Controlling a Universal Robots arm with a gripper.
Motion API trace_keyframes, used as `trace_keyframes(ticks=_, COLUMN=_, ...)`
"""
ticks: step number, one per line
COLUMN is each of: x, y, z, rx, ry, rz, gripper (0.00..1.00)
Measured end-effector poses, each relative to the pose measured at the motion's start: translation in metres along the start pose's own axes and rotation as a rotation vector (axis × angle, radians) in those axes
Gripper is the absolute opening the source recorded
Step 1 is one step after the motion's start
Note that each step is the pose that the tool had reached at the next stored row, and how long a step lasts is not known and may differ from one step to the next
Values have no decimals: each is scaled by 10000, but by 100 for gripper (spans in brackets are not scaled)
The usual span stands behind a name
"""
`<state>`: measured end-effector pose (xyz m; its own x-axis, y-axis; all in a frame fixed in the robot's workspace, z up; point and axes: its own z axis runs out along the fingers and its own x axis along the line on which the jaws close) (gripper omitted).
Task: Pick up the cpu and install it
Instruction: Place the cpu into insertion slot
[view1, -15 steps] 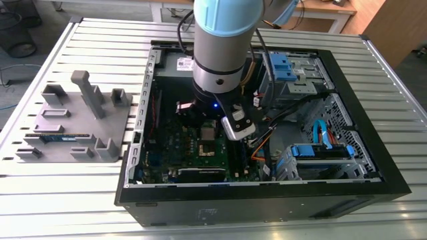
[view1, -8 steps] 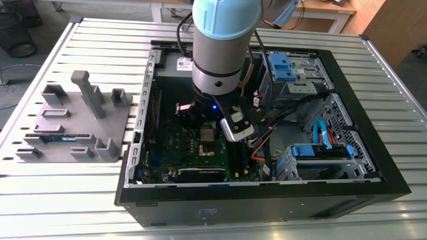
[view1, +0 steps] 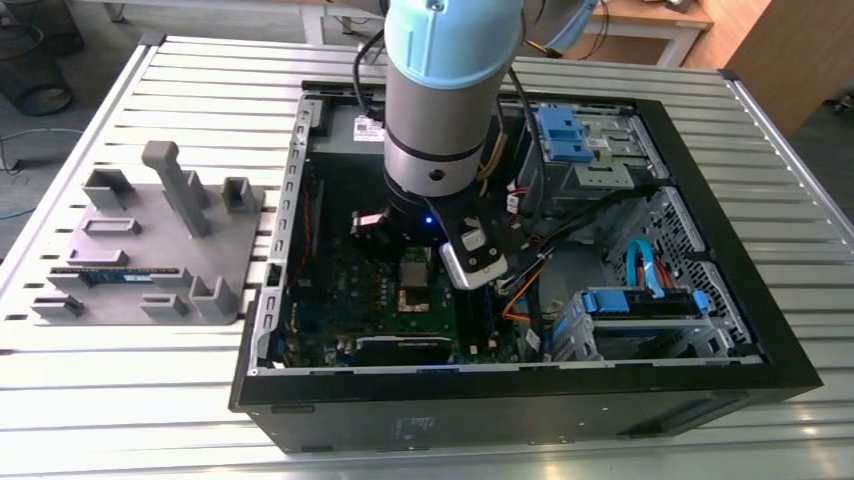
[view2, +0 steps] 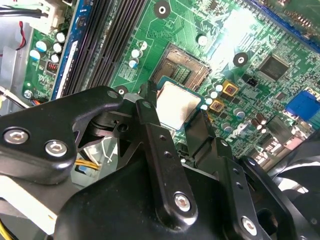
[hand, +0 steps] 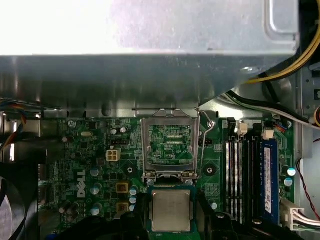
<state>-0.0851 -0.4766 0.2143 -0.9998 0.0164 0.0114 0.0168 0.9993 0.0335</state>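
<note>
The cpu (view2: 177, 102) is a small silver square with a thin pale rim, held between my black fingers (view2: 148, 112) inside the open computer case (view1: 694, 395). My gripper (view2: 176, 109) is shut on it from two sides. The chip hangs just above the green motherboard, right beside the open socket (view2: 182, 70) with its pin field showing. In the first wrist view the cpu (hand: 171, 210) sits just below the raised silver socket frame (hand: 170, 145). In the exterior view my gripper (view1: 416, 262) is low over the middle of the board.
Black memory slots (hand: 242, 180) run beside the socket. A metal power supply box (hand: 150, 30) stands over the board's edge, with cables (hand: 270, 75). Metal drive bays (view1: 567, 135) with blue clips stand at the case's right side. A grey fixture (view1: 147, 250) on the exterior view's left holds a memory stick (view1: 118, 272).
</note>
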Motion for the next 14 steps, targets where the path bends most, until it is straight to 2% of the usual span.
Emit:
trace_keyframes(ticks=7, x=-1, y=-70, z=37, rx=0, ry=0, rz=0, gripper=47)
trace_keyframes(ticks=14, x=-2, y=-104, z=80, rx=3, ry=0, rz=0, gripper=47)
